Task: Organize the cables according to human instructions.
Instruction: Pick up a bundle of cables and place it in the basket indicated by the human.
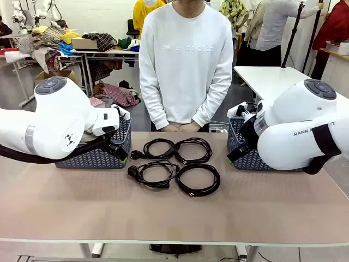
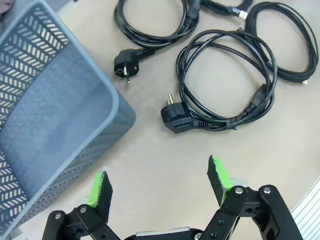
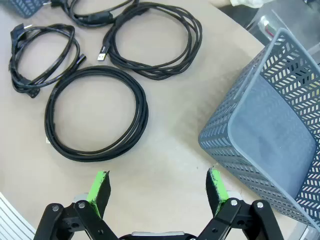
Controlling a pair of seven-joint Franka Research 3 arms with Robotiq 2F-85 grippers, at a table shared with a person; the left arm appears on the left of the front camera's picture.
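Cables (image 1: 177,174) at table middle: four black coils, two by two. Lay flat between left basket (image 1: 98,156) and right basket (image 1: 246,158), touching neither. Person's hands (image 1: 182,127) clasped at far edge; pointed at nothing, so no coil singled out yet.

Left gripper (image 2: 157,172): spread wide, pinched nothing, hovered over bare table just right of left basket. Faced near-left coil (image 2: 181,82), closest of the four, with its black plug (image 2: 175,119) on the rim turned towards the pincer. Far-left coil (image 2: 152,41) a little farther on.

Right gripper (image 3: 158,175): likewise spread wide and empty, above bare table just left of right basket. Faced near-right coil (image 3: 140,107), a plain ring with no plug on the side nearest the fingers. Far-right coil (image 3: 155,75) beyond it.

Round rings, so no long axis to square up to. Judged any rim strand graspable, jaws set across the strand. Judged left pair of coils nearer the left arm, right pair nearer the right. Both arms folded back beside their baskets, elbows high, wrists tipped down at the table.
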